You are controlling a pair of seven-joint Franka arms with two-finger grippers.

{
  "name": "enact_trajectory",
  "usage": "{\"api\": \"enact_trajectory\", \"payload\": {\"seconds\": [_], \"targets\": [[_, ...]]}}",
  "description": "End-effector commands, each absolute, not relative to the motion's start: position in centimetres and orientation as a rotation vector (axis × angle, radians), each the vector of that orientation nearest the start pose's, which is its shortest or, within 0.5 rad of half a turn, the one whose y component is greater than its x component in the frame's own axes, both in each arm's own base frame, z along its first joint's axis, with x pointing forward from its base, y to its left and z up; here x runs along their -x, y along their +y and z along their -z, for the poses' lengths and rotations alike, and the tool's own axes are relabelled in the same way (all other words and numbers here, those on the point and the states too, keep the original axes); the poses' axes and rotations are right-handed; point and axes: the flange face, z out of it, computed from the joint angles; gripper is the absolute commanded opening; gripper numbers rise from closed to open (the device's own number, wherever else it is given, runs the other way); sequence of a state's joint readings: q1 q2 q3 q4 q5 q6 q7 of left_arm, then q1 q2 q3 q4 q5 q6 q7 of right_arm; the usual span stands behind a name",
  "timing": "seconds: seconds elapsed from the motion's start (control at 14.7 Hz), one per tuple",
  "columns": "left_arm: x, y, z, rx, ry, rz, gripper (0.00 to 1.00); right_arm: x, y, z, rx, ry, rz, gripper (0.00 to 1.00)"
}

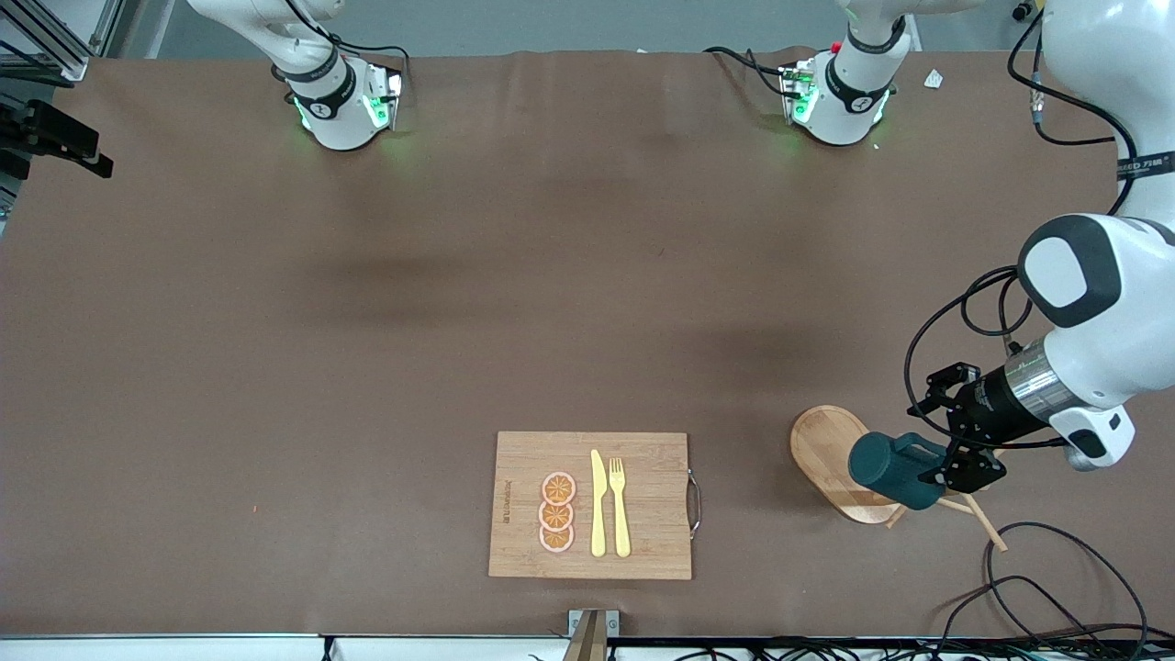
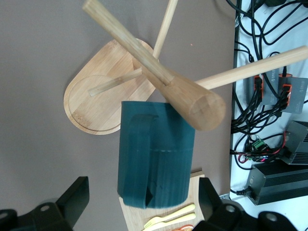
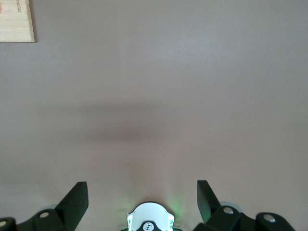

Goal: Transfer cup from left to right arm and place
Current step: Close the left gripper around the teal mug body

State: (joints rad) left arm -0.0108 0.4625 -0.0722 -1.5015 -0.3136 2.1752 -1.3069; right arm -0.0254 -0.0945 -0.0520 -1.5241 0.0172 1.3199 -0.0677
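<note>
Front view: left gripper point(image 1: 932, 473) open around cup point(image 1: 895, 470) (rack-hung, table's edge).

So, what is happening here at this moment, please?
The left gripper is at the teal cup, which hangs on a wooden mug stand at the left arm's end of the table. Its fingers are open on either side of the cup, not closed. The right gripper waits open above bare table.

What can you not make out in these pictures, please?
- Inside of the cup: front view and left wrist view show only its outer wall.
- Right end effector: partly past the front view's left edge; only its open fingers show in the right wrist view.
- Peg carrying the cup on the wooden stand: hidden by the cup.
</note>
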Motion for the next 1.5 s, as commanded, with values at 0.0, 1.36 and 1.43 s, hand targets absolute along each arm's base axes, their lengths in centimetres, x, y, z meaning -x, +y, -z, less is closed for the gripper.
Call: {"api": "enact_trajectory", "payload": {"seconds": [0.0,1.36,1.43], "targets": [[-71.1,-6.3,-41.7,2.684,-2.276,-0.071,1.0,-49.3,-3.9,-67.9,3.115,-0.002,-0.151,1.0],[-72.7,-6.5,-38.3,2.924,-2.007,-0.054,0.97,-49.4,-4.0,-67.9,3.115,0.0,-0.139,1.0],[-72.7,-6.7,-38.1,2.927,-2.0,-0.059,0.97,-49.4,-4.0,-67.9,3.115,0.0,-0.139,1.0]]}}
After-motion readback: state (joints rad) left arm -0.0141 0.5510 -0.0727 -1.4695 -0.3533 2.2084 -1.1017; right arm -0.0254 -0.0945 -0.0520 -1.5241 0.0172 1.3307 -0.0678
